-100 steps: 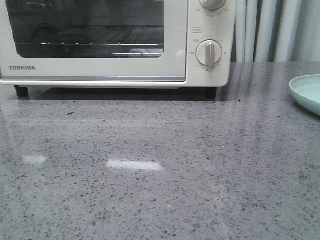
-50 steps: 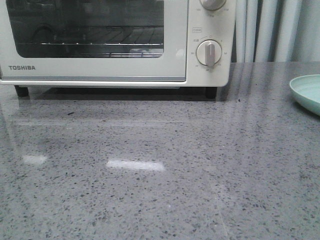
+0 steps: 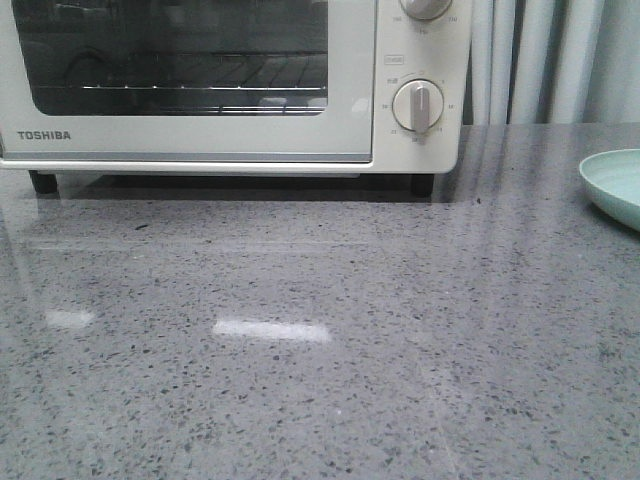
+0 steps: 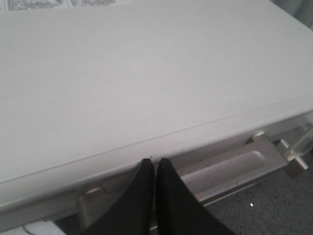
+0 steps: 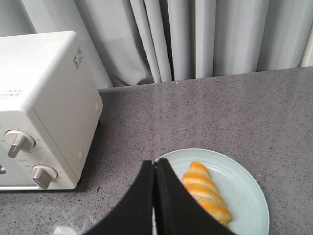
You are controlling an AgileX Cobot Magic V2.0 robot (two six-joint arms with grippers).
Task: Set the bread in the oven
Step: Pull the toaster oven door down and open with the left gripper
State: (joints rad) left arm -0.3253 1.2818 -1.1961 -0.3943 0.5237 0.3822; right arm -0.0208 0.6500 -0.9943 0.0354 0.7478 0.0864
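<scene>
The cream-white TOSHIBA oven [image 3: 230, 85] stands at the back left with its glass door closed and its wire rack seen through the window. In the left wrist view my left gripper [image 4: 154, 161] is shut and empty, its tips above the oven's flat top [image 4: 146, 73] near the front edge, over the door handle [image 4: 230, 169]. In the right wrist view the golden-orange striped bread [image 5: 205, 192] lies on a pale green plate [image 5: 244, 196]. My right gripper [image 5: 154, 164] is shut and empty above the plate's left rim, beside the bread. Neither gripper shows in the front view.
The plate's edge [image 3: 612, 185] shows at the far right of the grey speckled counter [image 3: 320, 330]. The oven's dials [image 3: 418, 105] face front. Grey curtains [image 5: 195, 39] hang behind the counter. The oven's side [image 5: 44, 98] is left of the plate.
</scene>
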